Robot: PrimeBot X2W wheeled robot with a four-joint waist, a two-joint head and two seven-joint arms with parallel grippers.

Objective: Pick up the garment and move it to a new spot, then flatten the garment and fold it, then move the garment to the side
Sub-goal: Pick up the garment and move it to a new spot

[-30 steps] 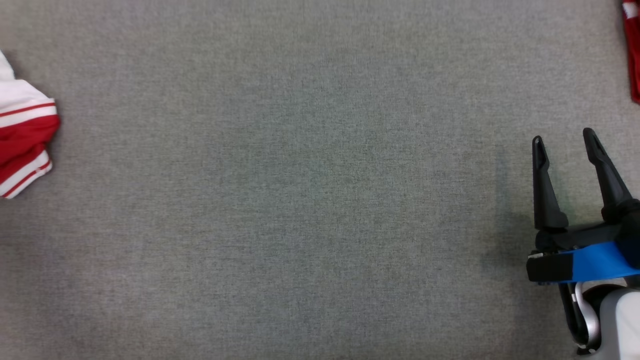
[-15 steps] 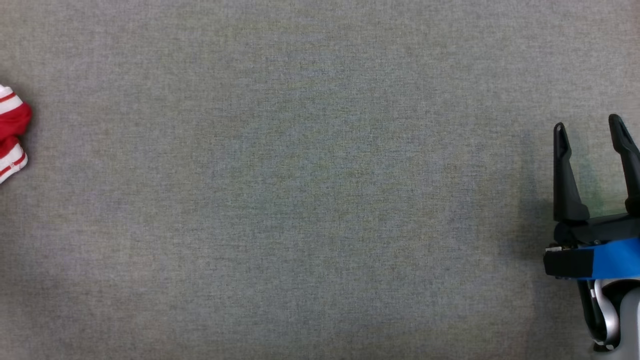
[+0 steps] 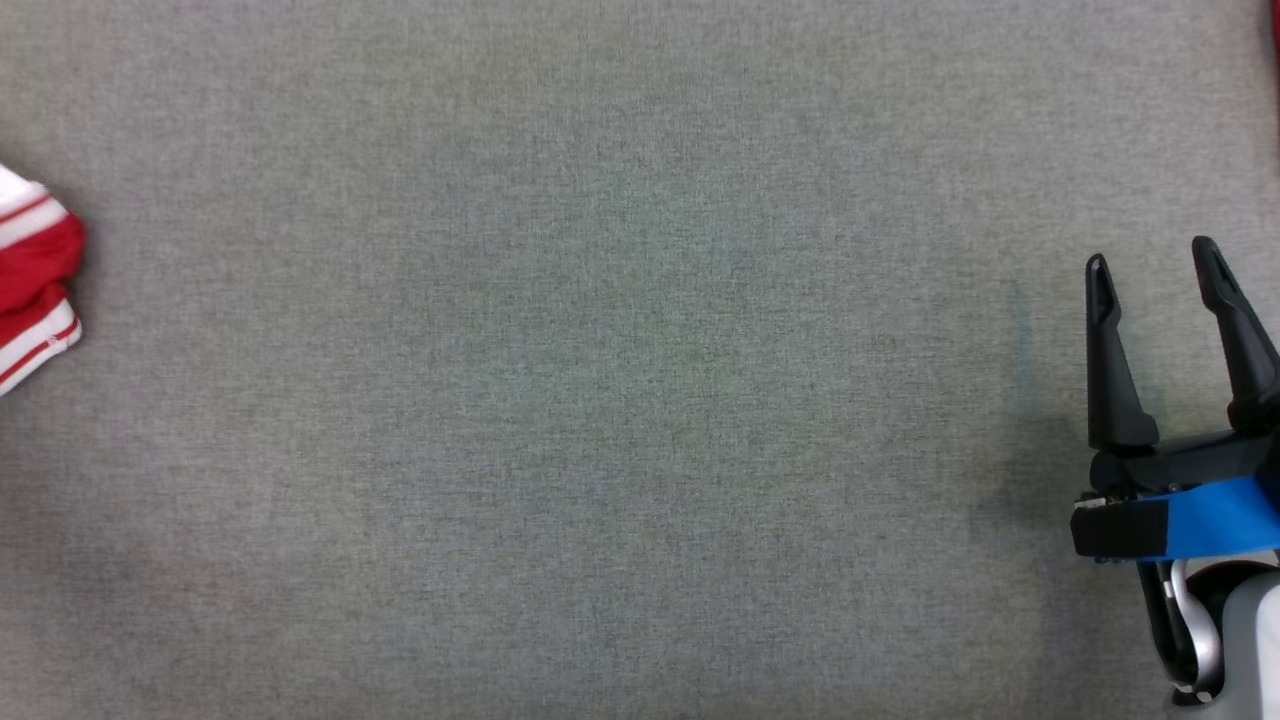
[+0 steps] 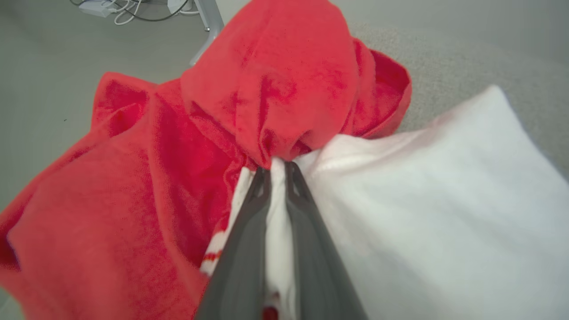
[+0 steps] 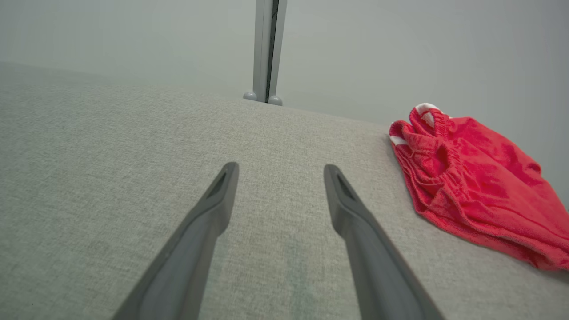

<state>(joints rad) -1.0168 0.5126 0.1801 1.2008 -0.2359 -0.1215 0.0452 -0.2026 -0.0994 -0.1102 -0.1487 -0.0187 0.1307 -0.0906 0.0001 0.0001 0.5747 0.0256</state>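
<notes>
The garment (image 3: 35, 285) lies at the desk's (image 3: 640, 400) left edge, pinched by the left end effector (image 4: 278, 171), far from the open right end effector (image 3: 1152, 254).

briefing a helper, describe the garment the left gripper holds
On the grey fabric tabletop, look to the left edge. The red-and-white garment bunched there is pinched in the left gripper. Unlike the red elastic-waisted garment at right, it has a broad white panel.
</notes>
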